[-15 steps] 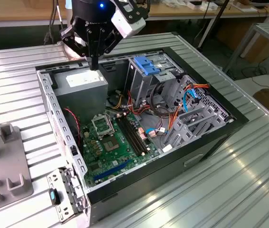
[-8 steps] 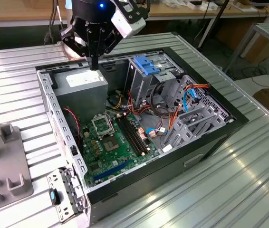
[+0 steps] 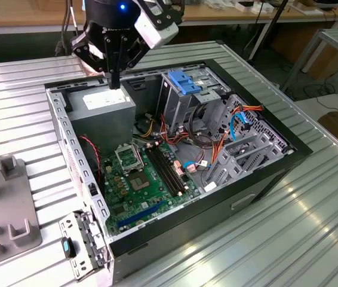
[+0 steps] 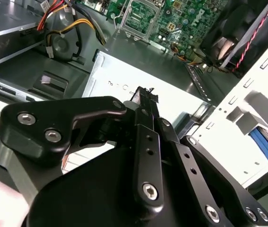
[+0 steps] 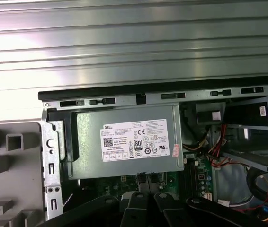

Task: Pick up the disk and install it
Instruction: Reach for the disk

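closest is seen the gripper [image 4: 144, 97], jaws pressed together on nothing, above one power supply [image 3: 100, 101]; that and one motherboard [image 3: 138, 179] are housed in one open computer case [image 3: 258, 186].

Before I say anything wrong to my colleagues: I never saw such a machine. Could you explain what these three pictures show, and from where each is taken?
This is one robot arm with a black pincer at its end. The exterior view comes from a camera off the arm; both wrist views come from cameras riding on the arm, looking past the pincer. On the ribbed metal table lies an open computer case. The pincer hangs shut above its grey power supply box, and I see nothing held in it.
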You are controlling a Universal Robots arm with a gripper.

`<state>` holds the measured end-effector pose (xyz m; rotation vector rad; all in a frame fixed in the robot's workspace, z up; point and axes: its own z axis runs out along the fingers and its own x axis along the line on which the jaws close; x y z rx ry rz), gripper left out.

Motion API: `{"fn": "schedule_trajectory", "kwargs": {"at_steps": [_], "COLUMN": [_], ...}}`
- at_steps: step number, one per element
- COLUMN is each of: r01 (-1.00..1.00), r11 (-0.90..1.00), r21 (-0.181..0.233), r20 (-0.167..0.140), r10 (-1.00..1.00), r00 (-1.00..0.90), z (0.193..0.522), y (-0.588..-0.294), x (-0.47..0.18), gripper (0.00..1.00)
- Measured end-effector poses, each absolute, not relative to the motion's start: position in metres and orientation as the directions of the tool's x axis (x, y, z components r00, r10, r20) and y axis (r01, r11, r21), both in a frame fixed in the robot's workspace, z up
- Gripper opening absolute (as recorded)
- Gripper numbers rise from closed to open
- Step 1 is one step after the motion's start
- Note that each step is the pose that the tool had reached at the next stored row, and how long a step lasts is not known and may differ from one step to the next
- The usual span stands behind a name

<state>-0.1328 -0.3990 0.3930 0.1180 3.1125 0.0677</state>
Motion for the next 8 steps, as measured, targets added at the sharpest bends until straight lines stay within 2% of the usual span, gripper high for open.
{"fn": "schedule_trajectory", "kwargs": {"at_steps": [8], "r01": [0.075], "r11": [0.996], "r21": [0.044], "r20": [-0.024], "r10": [0.076], "r00": [-0.997], "z": [0.392], "y": [-0.399], "x": [-0.157], "gripper": [0.11]}}
